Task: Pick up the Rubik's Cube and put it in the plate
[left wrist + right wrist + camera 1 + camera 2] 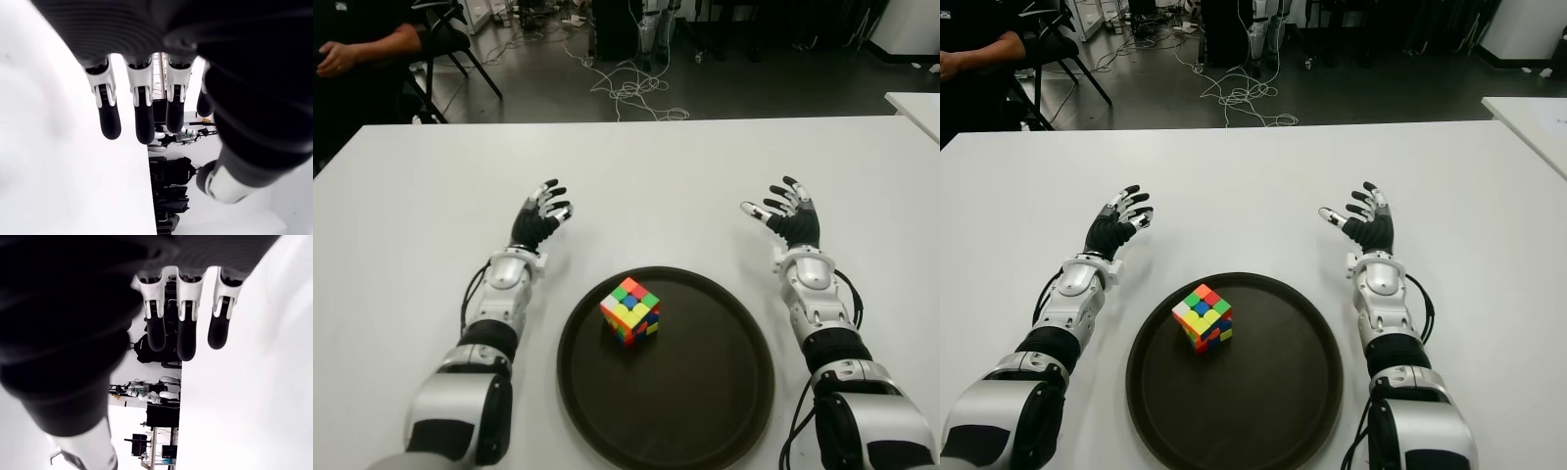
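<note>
The multicoloured Rubik's Cube (630, 310) sits inside the round dark plate (705, 411), in its far left part, tilted with one corner toward me. My left hand (541, 217) is over the white table (646, 176) beyond and to the left of the plate, fingers spread and holding nothing. Across from it, my right hand (785, 215) is beyond and to the right of the plate, also spread and empty. Both wrist views show only relaxed fingertips (139, 122) (186, 340) with nothing between them.
A person's arm (357, 49) and a black chair (445, 44) are beyond the table's far left corner. Cables (626, 88) lie on the floor behind the table. Another white table's corner (915, 103) shows at the far right.
</note>
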Robot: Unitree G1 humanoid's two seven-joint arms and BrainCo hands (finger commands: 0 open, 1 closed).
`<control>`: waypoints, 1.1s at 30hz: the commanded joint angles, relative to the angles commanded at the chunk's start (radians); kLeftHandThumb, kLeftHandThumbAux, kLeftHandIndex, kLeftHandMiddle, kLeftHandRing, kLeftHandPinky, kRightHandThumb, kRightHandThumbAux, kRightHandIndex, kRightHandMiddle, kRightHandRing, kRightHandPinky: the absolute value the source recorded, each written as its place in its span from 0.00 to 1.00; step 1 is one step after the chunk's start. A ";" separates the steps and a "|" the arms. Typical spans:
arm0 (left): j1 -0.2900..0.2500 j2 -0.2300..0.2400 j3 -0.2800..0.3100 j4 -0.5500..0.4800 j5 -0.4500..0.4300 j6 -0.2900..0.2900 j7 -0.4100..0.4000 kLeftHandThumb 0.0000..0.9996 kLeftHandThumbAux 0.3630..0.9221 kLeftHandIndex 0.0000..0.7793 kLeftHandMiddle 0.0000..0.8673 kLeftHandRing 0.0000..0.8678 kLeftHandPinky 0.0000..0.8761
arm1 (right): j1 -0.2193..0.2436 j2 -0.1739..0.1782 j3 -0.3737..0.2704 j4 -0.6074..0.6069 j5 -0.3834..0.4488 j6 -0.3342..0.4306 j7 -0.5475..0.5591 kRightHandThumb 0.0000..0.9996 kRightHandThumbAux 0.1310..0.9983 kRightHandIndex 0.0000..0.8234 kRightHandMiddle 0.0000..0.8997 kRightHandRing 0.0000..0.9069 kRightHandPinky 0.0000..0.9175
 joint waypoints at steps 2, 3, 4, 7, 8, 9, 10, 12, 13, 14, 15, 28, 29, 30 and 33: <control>0.000 0.000 0.000 0.000 0.000 0.000 -0.001 0.26 0.75 0.14 0.20 0.22 0.25 | 0.001 -0.001 0.003 -0.001 -0.005 -0.004 -0.002 0.06 0.87 0.17 0.25 0.25 0.29; 0.000 0.000 0.000 0.000 0.000 0.001 -0.002 0.25 0.74 0.14 0.20 0.22 0.25 | 0.002 -0.001 0.005 -0.001 -0.007 -0.005 -0.003 0.06 0.87 0.17 0.25 0.25 0.29; 0.000 0.000 -0.001 0.000 0.000 0.001 -0.002 0.25 0.74 0.14 0.20 0.22 0.25 | 0.002 -0.002 0.007 -0.002 -0.010 -0.007 -0.004 0.05 0.87 0.17 0.25 0.25 0.28; 0.000 0.000 -0.001 0.000 0.000 0.002 -0.002 0.25 0.74 0.14 0.20 0.22 0.25 | 0.004 -0.002 0.009 -0.003 -0.013 -0.009 -0.005 0.05 0.87 0.17 0.25 0.25 0.28; -0.001 0.001 -0.001 0.000 0.000 0.001 -0.002 0.25 0.74 0.14 0.20 0.22 0.25 | 0.006 -0.001 0.014 -0.007 -0.018 -0.013 -0.009 0.05 0.87 0.17 0.25 0.25 0.28; -0.001 0.001 -0.001 0.000 0.000 0.001 -0.001 0.25 0.74 0.14 0.20 0.22 0.25 | 0.008 0.000 0.018 -0.010 -0.023 -0.017 -0.012 0.03 0.87 0.17 0.24 0.24 0.27; -0.001 0.001 -0.001 0.000 0.000 0.000 -0.001 0.25 0.74 0.14 0.20 0.22 0.25 | 0.009 0.001 0.020 -0.012 -0.026 -0.019 -0.014 0.02 0.86 0.17 0.24 0.24 0.26; -0.001 0.001 -0.001 0.001 0.001 -0.001 0.000 0.24 0.74 0.14 0.20 0.22 0.26 | 0.010 0.000 0.024 -0.012 -0.035 -0.027 -0.018 0.01 0.85 0.17 0.24 0.24 0.26; -0.002 0.001 0.000 0.001 0.001 -0.002 0.001 0.24 0.74 0.14 0.20 0.23 0.26 | 0.010 -0.001 0.025 -0.011 -0.038 -0.029 -0.020 0.01 0.85 0.18 0.24 0.24 0.26; -0.002 0.001 0.000 0.002 0.001 -0.003 0.001 0.24 0.74 0.15 0.21 0.23 0.27 | 0.013 0.000 0.031 -0.014 -0.046 -0.036 -0.025 0.01 0.85 0.18 0.24 0.24 0.25; -0.003 0.001 0.000 0.002 0.001 -0.004 0.001 0.25 0.74 0.15 0.21 0.23 0.27 | 0.015 0.001 0.034 -0.016 -0.052 -0.041 -0.029 0.01 0.84 0.17 0.24 0.24 0.25; -0.011 -0.003 0.007 0.016 -0.007 -0.010 0.002 0.27 0.76 0.15 0.20 0.23 0.26 | 0.004 -0.027 0.116 0.039 -0.209 -0.073 -0.152 0.00 0.80 0.15 0.23 0.22 0.19; -0.011 -0.003 0.008 0.016 -0.007 -0.010 0.002 0.27 0.76 0.15 0.20 0.23 0.26 | 0.003 -0.027 0.118 0.042 -0.212 -0.075 -0.156 0.00 0.80 0.15 0.23 0.21 0.19; -0.011 -0.003 0.009 0.017 -0.008 -0.010 0.002 0.27 0.76 0.15 0.20 0.23 0.26 | 0.003 -0.028 0.120 0.045 -0.217 -0.078 -0.161 0.00 0.80 0.15 0.23 0.21 0.19; -0.012 -0.003 0.010 0.018 -0.008 -0.010 0.001 0.26 0.75 0.14 0.20 0.23 0.25 | 0.002 -0.031 0.129 0.054 -0.229 -0.088 -0.176 0.00 0.80 0.15 0.23 0.21 0.19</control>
